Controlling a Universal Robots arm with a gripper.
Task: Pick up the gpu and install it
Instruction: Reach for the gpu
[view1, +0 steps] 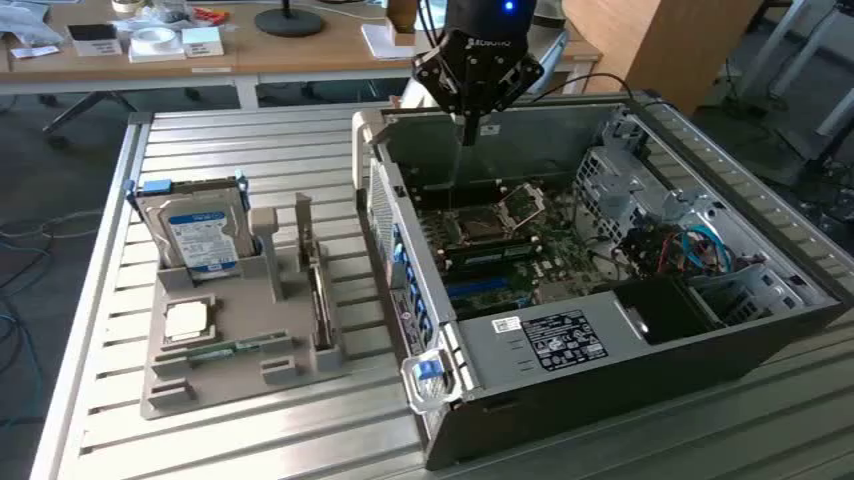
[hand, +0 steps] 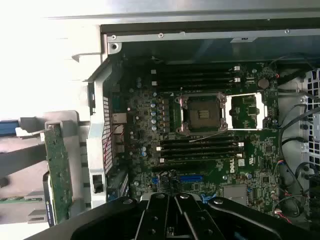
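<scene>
Jaws shut, empty, over open computer case (view1: 641, 370). Gpu (view1: 320, 300) upright in tray (view1: 214, 385), well aside from jaws. Best grip likely top edge, squarely.

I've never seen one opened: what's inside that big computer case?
A green motherboard with an open processor socket, memory slots, and coloured cables. A labelled grey box covers whatever lies beneath it.

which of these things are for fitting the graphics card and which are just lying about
For the job: graphics card, on edge in the grey holder; open computer case with its motherboard; gripper, shut and holding nothing, above the case.
Lying about: hard drive, processor chip and memory stick, all in the same holder.
</scene>
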